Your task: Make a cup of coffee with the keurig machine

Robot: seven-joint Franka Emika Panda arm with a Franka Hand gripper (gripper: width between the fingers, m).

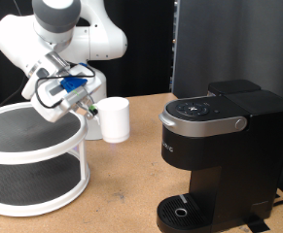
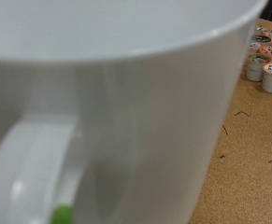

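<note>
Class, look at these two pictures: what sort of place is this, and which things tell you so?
Likely a robotics lab's mock coffee corner: a robot arm's gripper at a cup, a keurig machine, a cork tabletop.

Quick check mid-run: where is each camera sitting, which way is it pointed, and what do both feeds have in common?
Exterior view: off the arm, facing the robot across the brown table; shows the white arm, the gripper at the cup, the keurig machine at its right, a round two-tier rack at its left.
Wrist view: on the hand, pressed close to the cup and its handle; coffee pods beyond; a green fingertip visible at the bottom edge.
Shared: the cup and the table.
</note>
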